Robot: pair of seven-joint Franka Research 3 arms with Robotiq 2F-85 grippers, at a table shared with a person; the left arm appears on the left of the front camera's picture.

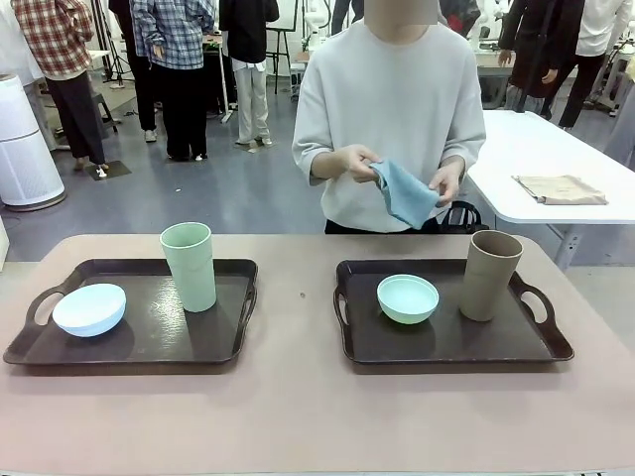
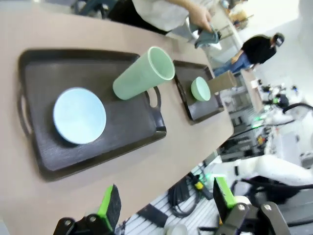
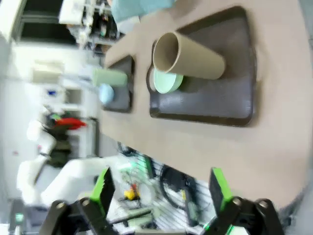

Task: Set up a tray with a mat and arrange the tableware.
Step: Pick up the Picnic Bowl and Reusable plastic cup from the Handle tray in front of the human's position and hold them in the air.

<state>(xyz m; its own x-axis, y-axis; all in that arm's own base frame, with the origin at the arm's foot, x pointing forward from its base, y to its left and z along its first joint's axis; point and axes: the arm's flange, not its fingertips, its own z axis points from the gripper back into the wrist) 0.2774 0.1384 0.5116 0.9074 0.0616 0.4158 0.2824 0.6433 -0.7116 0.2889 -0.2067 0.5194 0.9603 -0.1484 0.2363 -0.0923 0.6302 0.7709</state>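
Blue mat point(image 1: 407, 193) is held up by person point(image 1: 392, 109), prob. to be laid next; L gripper point(image 2: 165, 196) & R gripper point(image 3: 160, 183) jaws wide, empty.

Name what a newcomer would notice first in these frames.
Two dark trays sit side by side on the table: the left tray holds a pale blue bowl and a pale green cup, the right tray a mint green bowl and a tan cup. Behind them the person holds a blue mat in both hands. The left gripper and right gripper hang open, back from the trays.
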